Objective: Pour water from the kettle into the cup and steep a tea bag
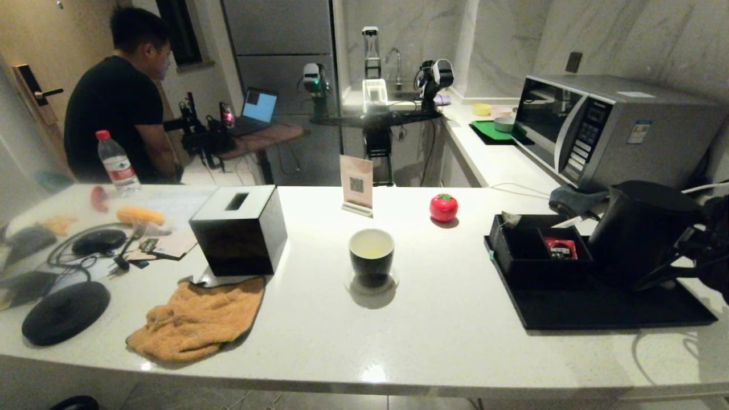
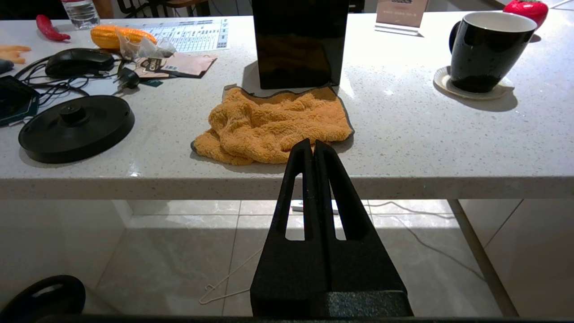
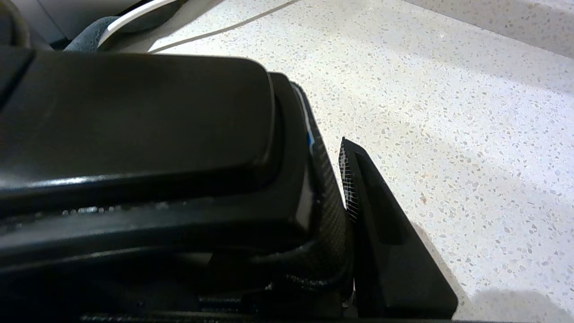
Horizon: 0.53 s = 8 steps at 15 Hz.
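Right tool (image 3: 345, 197) clamped on kettle (image 1: 641, 230) handle, kettle on black tray (image 1: 598, 307); left tool (image 2: 314, 150) closed, empty, below counter edge.

A black kettle (image 1: 638, 230), a black cup (image 1: 371, 256) with white inside, an orange towel (image 1: 196, 319).

The right arm reaches in from the far right at counter height, its dark wrist level and pointing inward. The right gripper (image 3: 345, 188) is clamped on the kettle (image 1: 638, 228) handle, one finger (image 3: 381, 233) pressed flat against it. The left gripper (image 2: 314, 146) hangs low before the counter edge, fingers (image 2: 334, 179) pressed together, holding nothing.
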Tool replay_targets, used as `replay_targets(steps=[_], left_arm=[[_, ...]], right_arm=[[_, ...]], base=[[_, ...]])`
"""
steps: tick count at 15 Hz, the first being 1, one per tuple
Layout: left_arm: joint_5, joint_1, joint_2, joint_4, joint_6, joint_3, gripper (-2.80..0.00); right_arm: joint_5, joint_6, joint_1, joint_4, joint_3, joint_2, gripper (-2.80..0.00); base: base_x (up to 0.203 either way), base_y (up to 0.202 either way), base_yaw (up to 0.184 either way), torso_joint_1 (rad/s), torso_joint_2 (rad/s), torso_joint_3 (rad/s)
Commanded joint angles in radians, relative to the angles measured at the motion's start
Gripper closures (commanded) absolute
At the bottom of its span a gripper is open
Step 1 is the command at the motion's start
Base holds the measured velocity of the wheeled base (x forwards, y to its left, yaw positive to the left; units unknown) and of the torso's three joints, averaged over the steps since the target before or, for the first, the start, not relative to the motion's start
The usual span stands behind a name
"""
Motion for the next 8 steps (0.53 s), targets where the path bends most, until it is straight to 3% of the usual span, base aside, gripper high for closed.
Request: replay_targets(steps=[1, 8], left_arm=[[0.0, 0.0, 0.0, 0.0, 0.0, 0.0, 0.0], [0.0, 0.0, 0.0, 0.0, 0.0, 0.0, 0.0]], right_arm=[[-0.003, 0.0, -0.001, -0.002, 0.004, 0.006, 0.0], [0.0, 0.0, 0.001, 0.007, 0.013, 0.006, 0.0]], base=[[0.0, 0.0, 0.0, 0.0, 0.0, 0.0], [0.0, 0.0, 0.0, 0.0, 0.0, 0.0]])
